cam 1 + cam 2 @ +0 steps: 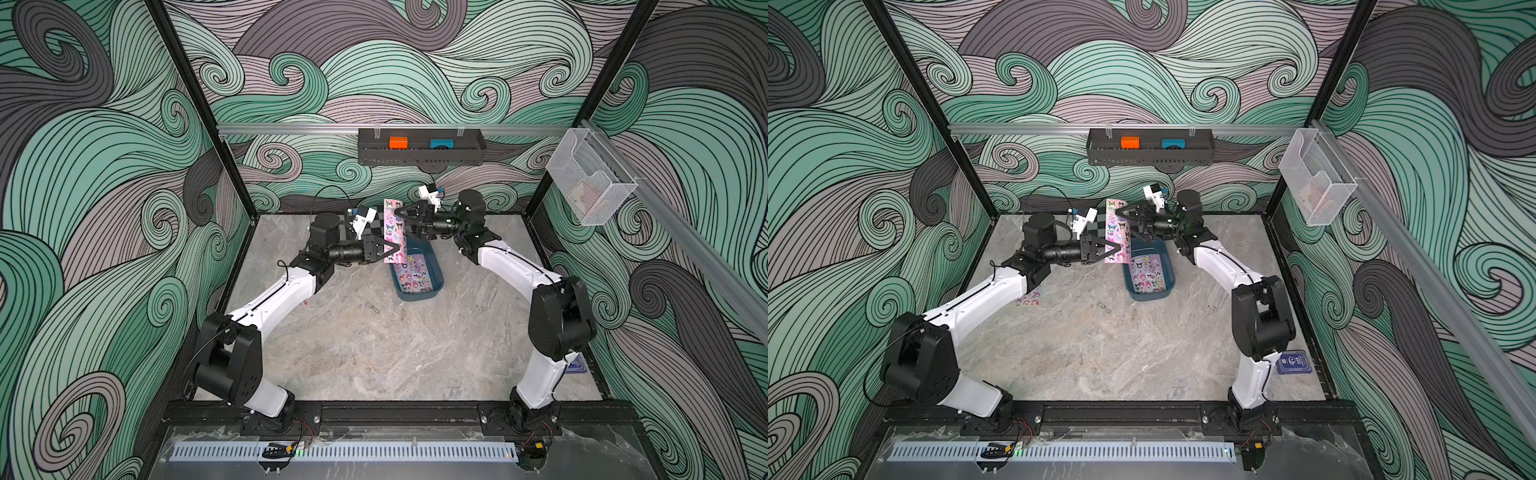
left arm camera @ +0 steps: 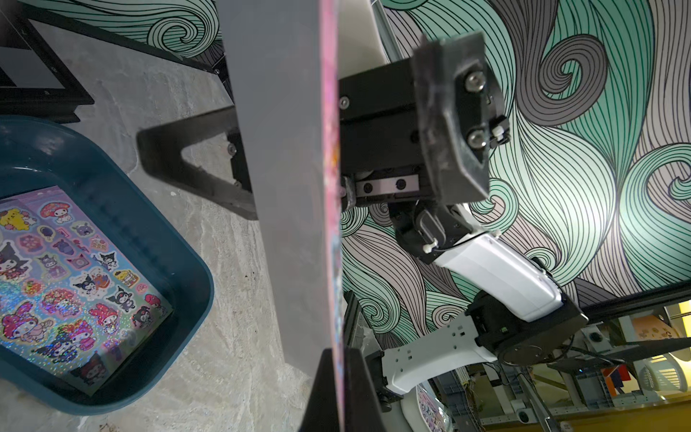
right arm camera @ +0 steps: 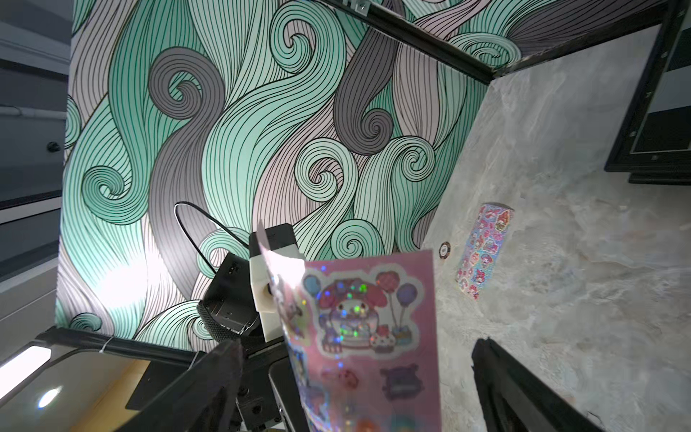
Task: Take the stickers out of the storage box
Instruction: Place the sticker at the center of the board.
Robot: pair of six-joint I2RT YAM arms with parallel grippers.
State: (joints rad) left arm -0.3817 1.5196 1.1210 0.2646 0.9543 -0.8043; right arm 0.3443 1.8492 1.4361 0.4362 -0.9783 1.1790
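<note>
**Left fingers pinch a sticker sheet, right fingers spread around it**

In both top views the left gripper (image 1: pixel 397 248) is clenched on the lower end of a pink sticker sheet (image 1: pixel 393 224), which stands upright above its fingertips. The right gripper (image 1: pixel 397 212) faces it from the opposite side with its fingers spread, level with the sheet's upper part. The storage box (image 1: pixel 434 289) sits below and just beyond the left fingertips, with more stickers (image 1: pixel 411 272) flat on its floor. In a top view a loose sheet (image 1: pixel 1030 297) lies on the table (image 1: pixel 1100 353) under the left forearm, well behind the fingers. A dark blue card box (image 1: pixel 1293 362) lies near the right arm's base.

In the left wrist view the sticker sheet is seen edge-on, rising from the pressed-together tips of the left gripper (image 2: pixel 338 374). One right finger (image 2: pixel 194 168) stands to each side of it. The storage box is off to one side of the grip, stickers inside.

In the right wrist view the sheet hangs between the released fingers (image 3: pixel 209 389) and is apart from both. Beyond the fingertips, the loose sheet rests flat on the table.
</note>
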